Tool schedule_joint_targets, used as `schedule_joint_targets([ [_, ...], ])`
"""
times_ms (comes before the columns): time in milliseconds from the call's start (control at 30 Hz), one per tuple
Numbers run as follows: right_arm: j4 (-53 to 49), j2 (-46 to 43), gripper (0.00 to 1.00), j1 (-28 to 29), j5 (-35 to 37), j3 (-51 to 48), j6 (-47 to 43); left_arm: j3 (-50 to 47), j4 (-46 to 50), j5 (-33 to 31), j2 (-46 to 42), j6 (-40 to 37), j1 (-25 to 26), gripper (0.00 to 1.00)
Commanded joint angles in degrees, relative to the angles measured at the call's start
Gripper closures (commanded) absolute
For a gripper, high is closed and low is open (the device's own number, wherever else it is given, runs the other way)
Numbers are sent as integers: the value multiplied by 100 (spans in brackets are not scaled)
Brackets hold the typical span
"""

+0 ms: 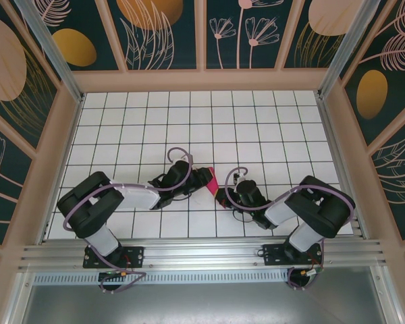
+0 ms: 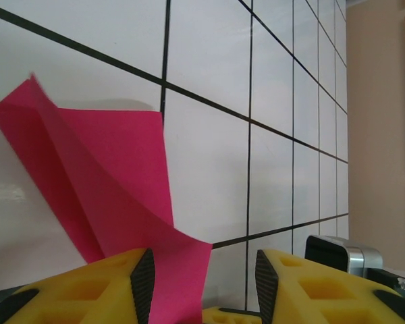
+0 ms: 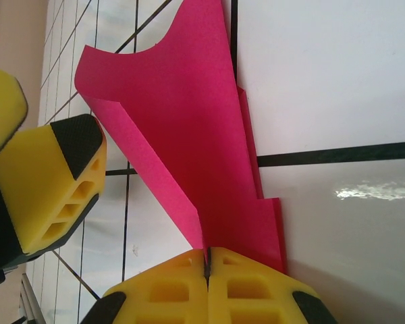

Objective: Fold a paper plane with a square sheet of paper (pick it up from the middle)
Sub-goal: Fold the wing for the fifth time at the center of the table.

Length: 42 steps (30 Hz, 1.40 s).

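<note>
My right pincer is clenched on the pink sheet — pads pressed flat together w/ the paper's narrow end nipped between them. The sheet is creased and stands up off the white gridded worktop, fanning wider away from that grip. My left pincer is released — jaws apart, the sheet's free corner hanging between them, close to one pad, not squeezed. From above, the sheet sits btwn both pincers, toward the worktop's near edge.
</note>
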<state>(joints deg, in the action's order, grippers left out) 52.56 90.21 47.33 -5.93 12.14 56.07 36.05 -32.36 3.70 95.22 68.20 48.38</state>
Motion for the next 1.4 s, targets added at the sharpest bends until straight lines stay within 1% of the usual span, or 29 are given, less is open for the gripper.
schedule_joint_targets([
  [0,-62,74,100,-35,-13,51,79,214,-411,218,185,-14,31,53],
  [100,-39,73,100,-40,-39,52,83,245,-572,327,259,27,31,53],
  [133,-33,74,100,-38,-39,52,83,274,-612,373,459,20,31,53],
  [267,-43,62,100,-50,-105,71,71,389,-622,404,649,2,31,52],
  [467,-581,-155,91,-49,-147,203,-56,460,-597,379,761,-74,31,53],
  [667,-1129,-378,84,-53,-233,277,-243,517,-499,407,734,-201,30,52],
  [733,-1347,-405,83,-53,-224,345,-360,530,-482,406,734,-220,31,52],
  [800,-1490,-415,84,-49,-216,414,-444,552,-469,415,735,-244,31,52],
  [867,-1494,-443,89,-57,-219,417,-436,572,-460,430,694,-277,31,52],
  [933,-1402,-483,96,-83,-268,412,-353,569,-435,406,573,-346,30,52],
  [1000,-1250,-510,100,-101,-273,373,-229,524,-366,299,377,-408,31,52],
  [1033,-1112,-514,100,-116,-322,341,-167,472,-330,208,336,-423,30,52],
  [1067,-1005,-515,100,-127,-365,319,-114,428,-294,117,80,-444,31,51],
  [1233,-607,-639,100,-214,-539,207,163,33,-227,-369,-536,-388,29,50],
  [1367,-508,-699,100,-276,-607,132,310,-251,-261,-602,-803,-246,30,50],
])
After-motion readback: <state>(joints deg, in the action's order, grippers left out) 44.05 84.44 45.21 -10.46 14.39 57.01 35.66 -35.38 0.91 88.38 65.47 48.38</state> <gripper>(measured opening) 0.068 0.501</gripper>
